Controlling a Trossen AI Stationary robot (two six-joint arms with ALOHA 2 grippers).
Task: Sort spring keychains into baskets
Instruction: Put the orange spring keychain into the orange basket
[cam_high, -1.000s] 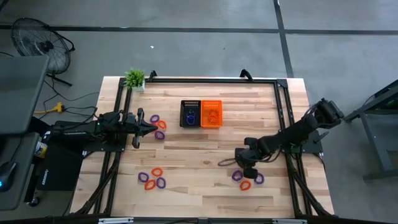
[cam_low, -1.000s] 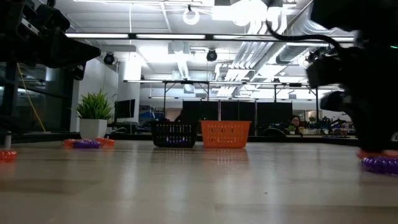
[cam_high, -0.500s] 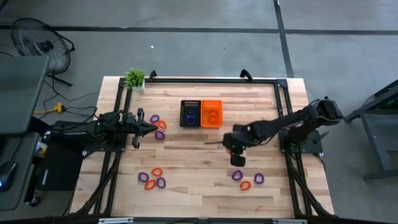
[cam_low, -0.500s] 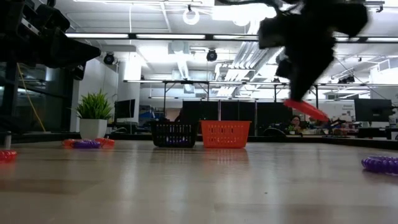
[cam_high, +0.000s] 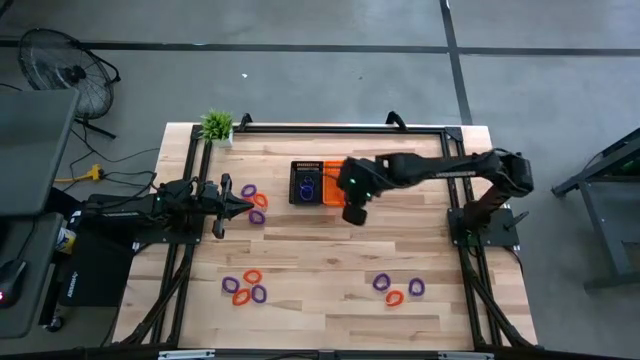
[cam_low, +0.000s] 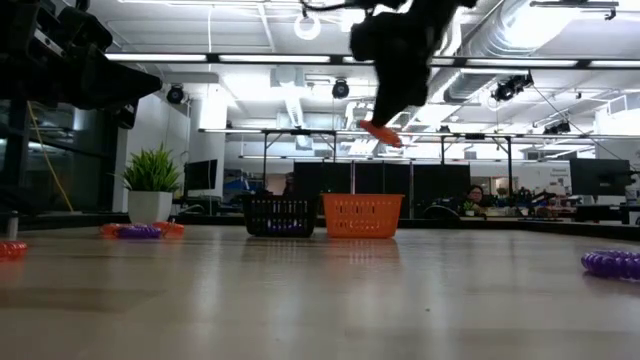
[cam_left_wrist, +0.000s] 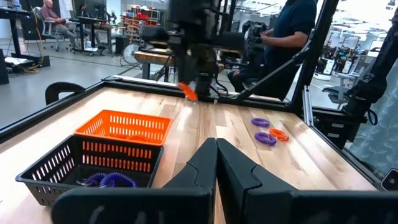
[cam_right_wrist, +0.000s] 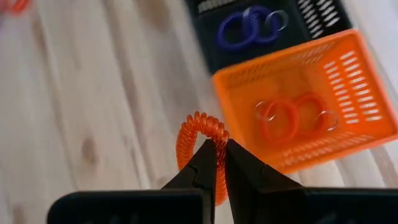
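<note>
Right tool (cam_right_wrist: 219, 155) pinches orange keychain (cam_right_wrist: 200, 143) beside orange basket (cam_right_wrist: 311, 102).

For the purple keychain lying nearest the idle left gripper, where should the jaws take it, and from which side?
Probably from straight above, the jaws straddling one stretch of the coil. The purple keychain lies flat on the table as an open loop, so only its thin rim offers a hold. The left gripper, shut, sits just beside it; orange keychains lie close by.

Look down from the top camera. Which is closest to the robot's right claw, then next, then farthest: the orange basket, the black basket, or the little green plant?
1. Orange basket: right beside the right gripper, which holds an orange keychain.
2. Black basket: just past the orange one, toward the left arm.
3. Green plant: farthest, at the table's far left corner.
</note>
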